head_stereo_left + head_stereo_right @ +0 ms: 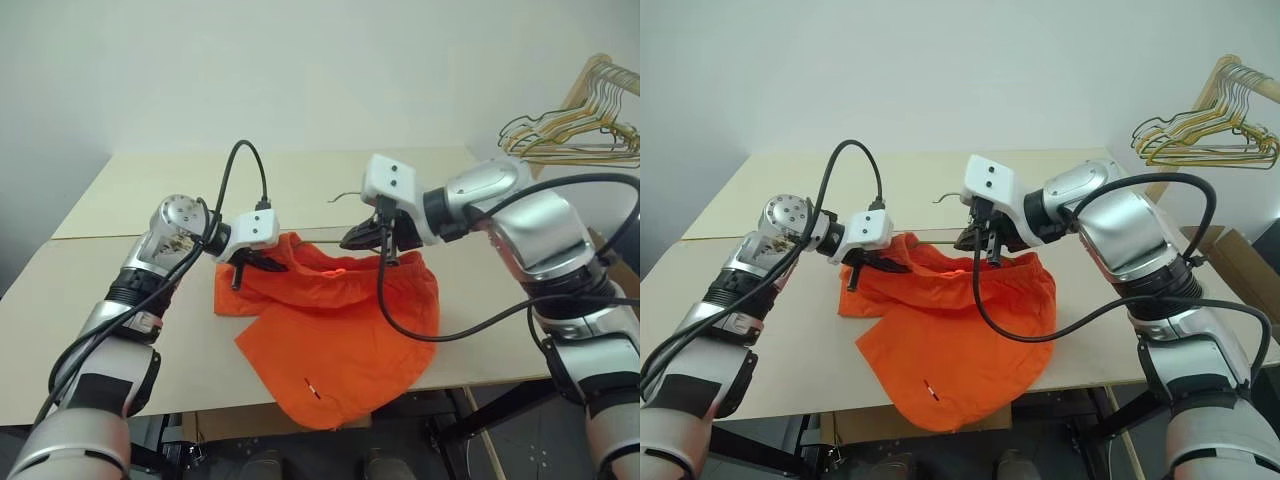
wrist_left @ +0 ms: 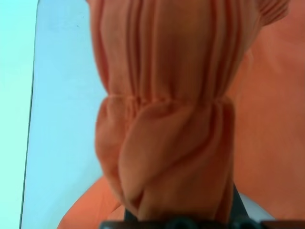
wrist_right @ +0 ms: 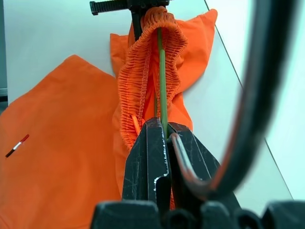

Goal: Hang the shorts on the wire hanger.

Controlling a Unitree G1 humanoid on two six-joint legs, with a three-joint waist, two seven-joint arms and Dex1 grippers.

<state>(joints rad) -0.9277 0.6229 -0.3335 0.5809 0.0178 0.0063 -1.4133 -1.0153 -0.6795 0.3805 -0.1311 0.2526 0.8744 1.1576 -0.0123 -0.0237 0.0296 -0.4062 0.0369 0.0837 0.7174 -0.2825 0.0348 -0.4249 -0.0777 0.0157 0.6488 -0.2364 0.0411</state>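
Observation:
The orange shorts lie on the table, one leg hanging over the front edge, and the gathered waistband is lifted off the top. My left gripper is shut on the waistband's left end. My right gripper is shut on the thin green wire hanger near the waistband's middle. The wire runs inside the waistband loop toward the left gripper. The hanger's hook sticks out behind the right gripper. The rest of the hanger is hidden in the fabric.
The pale wooden table has bare room to the left and behind the shorts. A bunch of gold-toned wire hangers hangs on a wooden rack at the far right. A black cable loops close past the right gripper.

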